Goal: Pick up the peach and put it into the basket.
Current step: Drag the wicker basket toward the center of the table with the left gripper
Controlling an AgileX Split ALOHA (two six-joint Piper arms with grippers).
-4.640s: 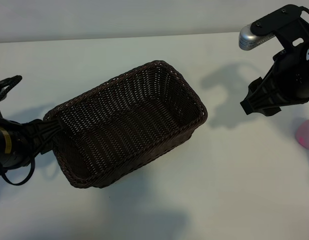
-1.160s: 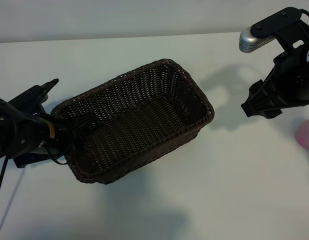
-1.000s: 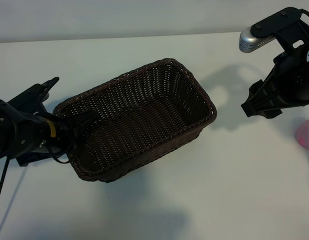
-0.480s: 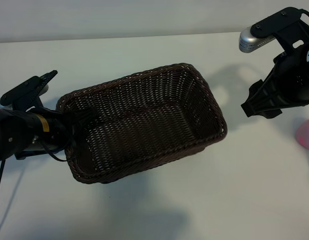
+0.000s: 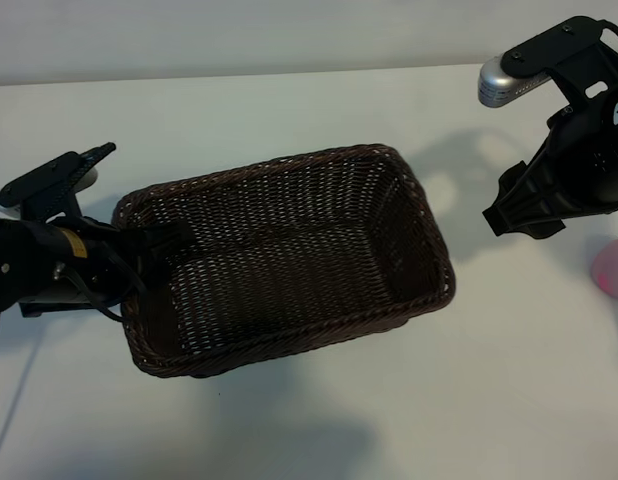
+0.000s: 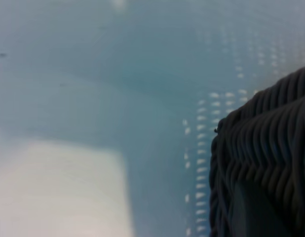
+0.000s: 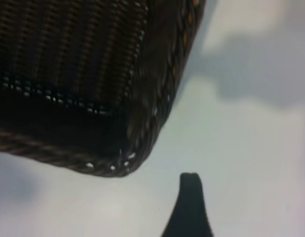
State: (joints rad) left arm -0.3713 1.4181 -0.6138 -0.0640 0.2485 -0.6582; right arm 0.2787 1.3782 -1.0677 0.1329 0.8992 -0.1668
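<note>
From my station I see the basket (image 5: pixel 289 260) in the middle of the white table (image 5: pixel 309 420), its long axis running left to right, its interior holding nothing I can make out. My left gripper (image 5: pixel 154 240) is clenched on the basket's left short rim, fingers pinching the woven edge. My right gripper (image 5: pixel 519 215) hangs above the table to the right of the basket, apart from it, fingers closed and grasping nothing. The peach (image 5: pixel 611 270) lies on the table at the far right edge, below that gripper, well apart from the basket.
</note>
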